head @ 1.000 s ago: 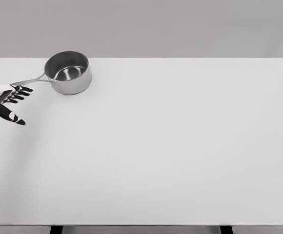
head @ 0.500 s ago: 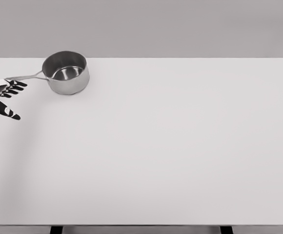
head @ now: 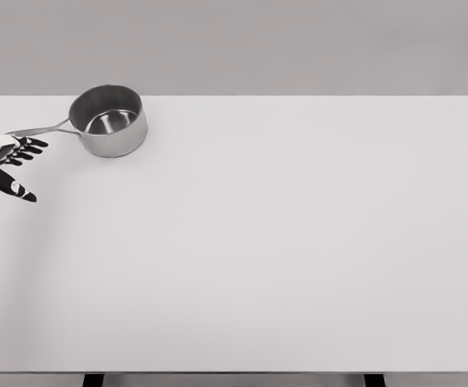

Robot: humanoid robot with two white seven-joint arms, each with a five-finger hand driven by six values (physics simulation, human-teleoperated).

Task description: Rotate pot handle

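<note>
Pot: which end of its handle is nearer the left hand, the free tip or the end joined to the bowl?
The free tip of the pot handle: it points left, ending just above the left hand, whose fingers are spread.

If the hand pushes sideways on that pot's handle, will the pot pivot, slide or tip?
Likely pivot and slide: the pot looks like rigid polished metal on a smooth table. Tipping seems unlikely, since it sits wide and low. The thin handle beside the left hand gives leverage.

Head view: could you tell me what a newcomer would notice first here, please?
A shiny metal pot stands at the far left of a wide white table, its thin handle pointing left. Just beside the handle's tip, the left robot hand hovers at the picture's left edge, dark fingers spread.
</note>
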